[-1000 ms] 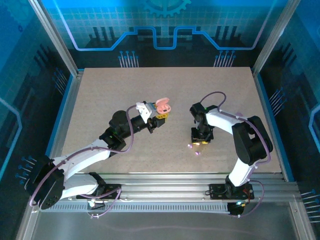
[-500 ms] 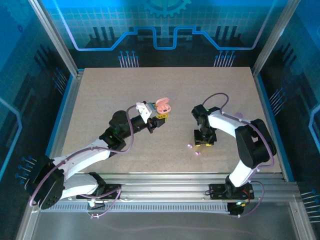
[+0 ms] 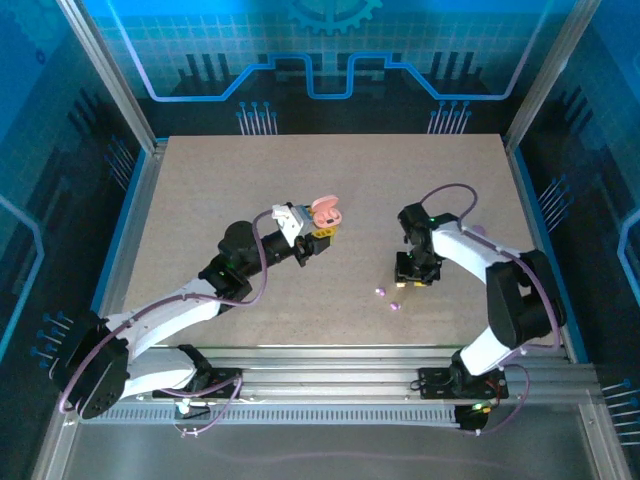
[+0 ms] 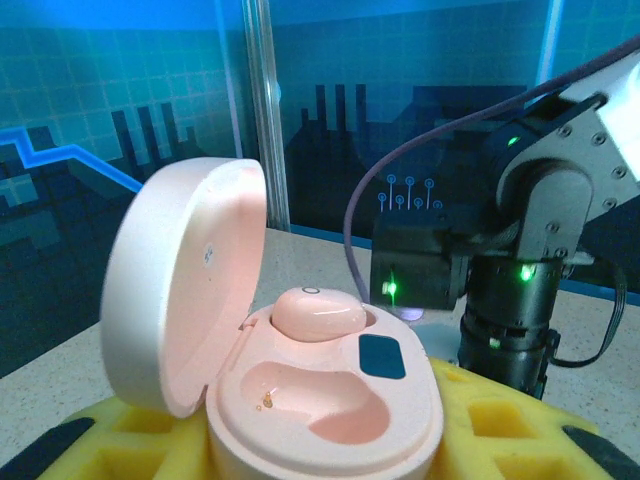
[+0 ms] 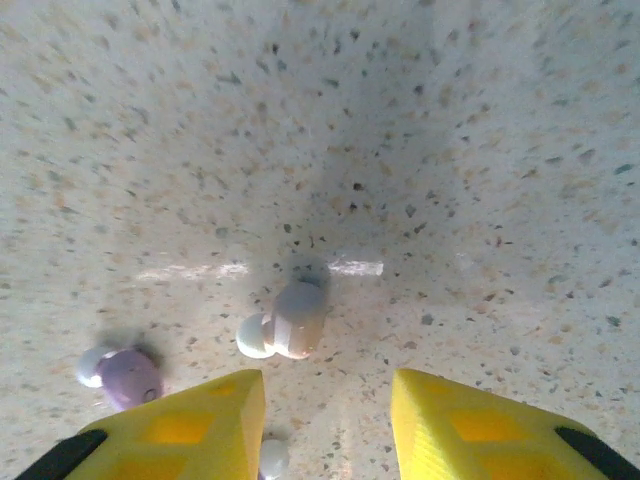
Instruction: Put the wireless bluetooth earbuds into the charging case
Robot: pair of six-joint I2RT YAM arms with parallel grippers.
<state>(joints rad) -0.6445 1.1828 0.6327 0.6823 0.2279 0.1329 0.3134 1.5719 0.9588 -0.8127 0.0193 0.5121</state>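
Note:
My left gripper (image 3: 318,228) is shut on the open pink charging case (image 4: 330,390) and holds it above the table's middle. Its yellow pads (image 4: 500,420) flank the case, and the lid (image 4: 180,280) stands up on the left. One pink earbud (image 4: 318,313) sits in the far slot; the near slot is empty. My right gripper (image 5: 325,380) hovers open just over the table. A pinkish earbud (image 5: 290,320) with a white tip lies just ahead of its fingers, not between them. A lilac earbud (image 5: 125,375) lies to the left. Two lilac earbuds (image 3: 379,291) (image 3: 394,306) lie near my right gripper (image 3: 415,274).
The speckled beige table (image 3: 200,200) is fenced by metal rails and blue panels. A small white tip (image 5: 272,458) lies beside the right gripper's left finger. The right arm (image 4: 510,280) stands close behind the held case.
My right gripper has shifted a little to the right and away from the two lilac earbuds, and its jaws have narrowed slightly. The left arm and the case have not moved.

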